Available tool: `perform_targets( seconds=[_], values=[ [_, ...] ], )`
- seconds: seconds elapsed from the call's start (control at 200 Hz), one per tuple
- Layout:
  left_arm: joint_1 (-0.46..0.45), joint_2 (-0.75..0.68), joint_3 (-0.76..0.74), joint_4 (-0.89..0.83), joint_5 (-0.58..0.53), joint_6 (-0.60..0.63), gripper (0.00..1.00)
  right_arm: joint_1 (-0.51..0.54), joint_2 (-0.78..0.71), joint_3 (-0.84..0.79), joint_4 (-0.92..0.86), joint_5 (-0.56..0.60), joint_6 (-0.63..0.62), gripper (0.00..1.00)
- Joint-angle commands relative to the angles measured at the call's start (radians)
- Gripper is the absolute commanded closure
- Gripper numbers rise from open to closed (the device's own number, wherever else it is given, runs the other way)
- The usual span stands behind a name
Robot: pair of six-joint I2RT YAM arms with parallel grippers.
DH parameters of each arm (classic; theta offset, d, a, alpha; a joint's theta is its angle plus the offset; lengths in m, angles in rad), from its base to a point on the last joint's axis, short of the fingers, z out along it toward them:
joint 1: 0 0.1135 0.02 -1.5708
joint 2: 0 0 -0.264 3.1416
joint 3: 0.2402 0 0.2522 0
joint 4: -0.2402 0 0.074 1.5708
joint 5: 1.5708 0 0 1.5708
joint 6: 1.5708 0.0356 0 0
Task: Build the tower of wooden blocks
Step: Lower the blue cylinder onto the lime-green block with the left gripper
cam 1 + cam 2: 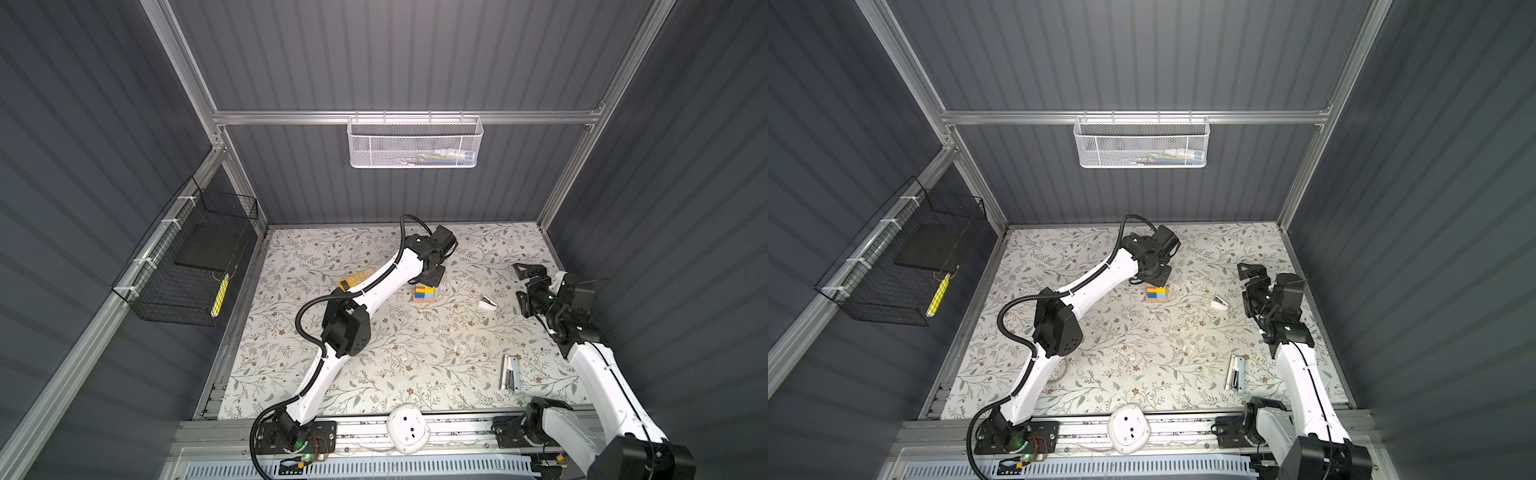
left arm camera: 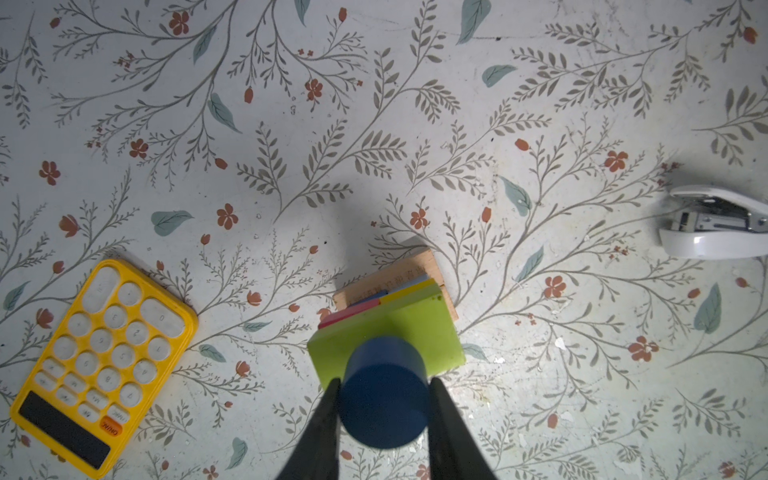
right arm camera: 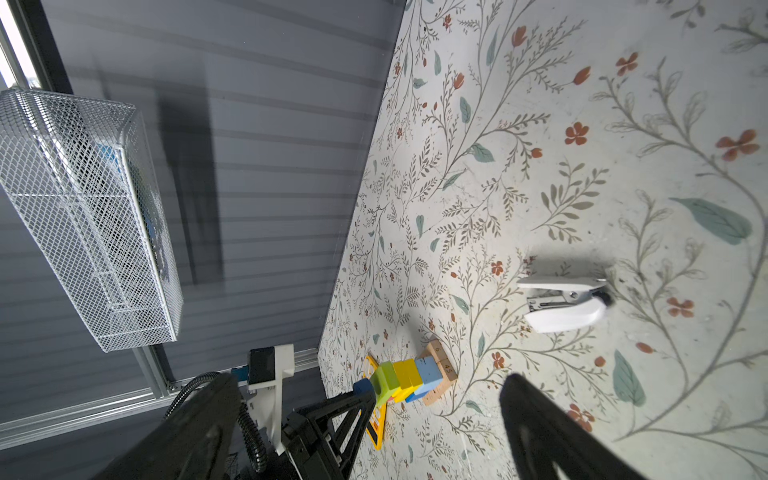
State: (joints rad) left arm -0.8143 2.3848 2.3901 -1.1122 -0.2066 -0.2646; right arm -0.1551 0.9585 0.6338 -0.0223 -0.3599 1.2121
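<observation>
Wood block tower (image 1: 424, 293) stands mid-table: tan bars (image 3: 440, 374) at base, coloured cubes (image 3: 428, 370) above, lime bar (image 2: 415, 332) uppermost, with the blue cylinder (image 2: 382, 392) on or just over it, pinched between the jaws of the left gripper (image 2: 385, 384). Capping step, by the look; next calls for a soft release and a straight lift clear, no sideways nudge. Right gripper (image 1: 524, 286) waits well apart, jaws spread wide, near the white stapler (image 1: 487, 303).
</observation>
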Motion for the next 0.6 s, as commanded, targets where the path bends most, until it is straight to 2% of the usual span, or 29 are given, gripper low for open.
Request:
perform_targets(
  seconds=[0.0,0.595],
  values=[
    [0.008,0.024,0.018,-0.001,0.004,0.001,0.73,-0.004,0.007,0.001,0.013,-0.008,0.003,0.01],
    [0.011,0.030,0.017,0.000,0.002,0.000,0.72,-0.007,0.016,0.000,0.017,-0.013,0.006,0.01]
  ],
)
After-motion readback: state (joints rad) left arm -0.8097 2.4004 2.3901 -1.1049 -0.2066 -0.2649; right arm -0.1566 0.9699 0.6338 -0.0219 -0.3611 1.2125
